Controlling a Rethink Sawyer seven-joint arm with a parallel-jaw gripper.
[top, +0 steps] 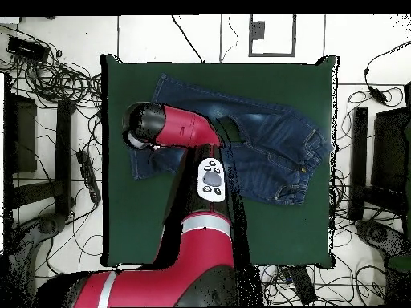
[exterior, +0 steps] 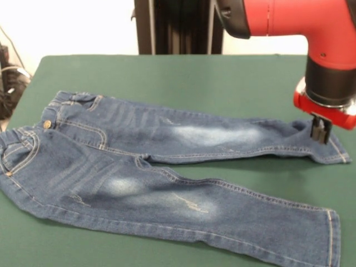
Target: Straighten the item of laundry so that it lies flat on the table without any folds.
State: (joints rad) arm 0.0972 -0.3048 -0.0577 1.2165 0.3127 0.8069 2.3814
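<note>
jeans point(exterior: 167, 167) lie spread, both legs extended on the table point(exterior: 222, 78); slight rumpling beneath the claw point(exterior: 320, 130) remains. claw opening cannot be told.

A glossy red robot arm point(exterior: 300, 22) with black joint bands, a silver ring and an oval white button panel point(top: 211, 179).

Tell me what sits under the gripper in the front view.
Under the gripper lies the cuff end of the jeans, on their far leg, spread over the green table. Whether the tips touch or pinch the denim cannot be told; overhead, the arm hides that spot.
</note>
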